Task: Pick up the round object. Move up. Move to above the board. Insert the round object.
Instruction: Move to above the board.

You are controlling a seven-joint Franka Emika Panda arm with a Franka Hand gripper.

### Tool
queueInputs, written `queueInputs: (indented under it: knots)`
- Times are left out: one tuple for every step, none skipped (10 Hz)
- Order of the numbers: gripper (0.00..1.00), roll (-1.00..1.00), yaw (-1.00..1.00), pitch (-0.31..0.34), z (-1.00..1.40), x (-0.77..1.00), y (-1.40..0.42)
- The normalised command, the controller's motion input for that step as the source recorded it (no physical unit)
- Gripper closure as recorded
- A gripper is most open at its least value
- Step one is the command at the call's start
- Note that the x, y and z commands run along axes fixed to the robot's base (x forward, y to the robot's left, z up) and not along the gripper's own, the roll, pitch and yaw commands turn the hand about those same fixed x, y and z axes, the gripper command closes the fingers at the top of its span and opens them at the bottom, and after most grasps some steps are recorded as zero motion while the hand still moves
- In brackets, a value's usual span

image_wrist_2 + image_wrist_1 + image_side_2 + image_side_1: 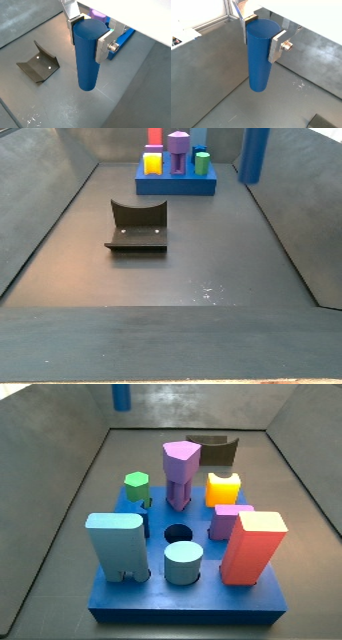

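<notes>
The round object is a tall blue cylinder [258, 55], also seen in the other wrist view [87, 57]. My gripper [260, 37] is shut on its upper end, one silver finger [278, 47] on each side, and holds it upright above the grey floor. In both side views only the cylinder's lower part shows, hanging at the frame's top edge [122, 396] [253, 153]; the gripper itself is out of view there. The blue board [187, 599] [177, 183] stands apart from it, with a dark round hole [178, 534] among its standing pieces.
The board carries several pieces: purple [179, 474], green [136, 487], yellow [223, 488], red-orange [254, 547], light blue block [116, 544] and light blue cylinder [183, 564]. The fixture [138, 225] [39, 62] stands on the floor. Grey walls enclose the workspace.
</notes>
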Motion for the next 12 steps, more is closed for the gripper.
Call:
queueInputs:
  knots:
    - [1.00, 0.02, 0.03, 0.075, 1.00, -0.08, -0.17]
    - [1.00, 0.00, 0.03, 0.078, 1.00, -0.07, -0.15]
    - [1.00, -0.01, 0.03, 0.077, 1.00, -0.06, -0.14]
    - [1.00, -0.01, 0.04, 0.077, 1.00, -0.04, -0.12]
    - [1.00, -0.01, 0.04, 0.078, 0.96, -0.03, -0.11]
    - [1.00, -0.01, 0.04, 0.078, 0.86, -0.02, -0.09]
    - [1.00, -0.02, 0.04, 0.079, 0.61, 0.00, -0.05]
    - [1.00, -0.03, 0.04, 0.077, 0.51, 0.00, -0.04]
    - [1.00, -0.04, 0.04, 0.077, 0.27, 0.01, -0.03]
    - [1.00, -0.04, 0.03, 0.075, 0.17, 0.01, -0.03]
    - [1.00, -0.27, 0.14, -0.001, -0.27, 0.54, -1.00]
    - [1.00, -0.19, 0.13, 0.003, -0.27, 0.55, -1.00]
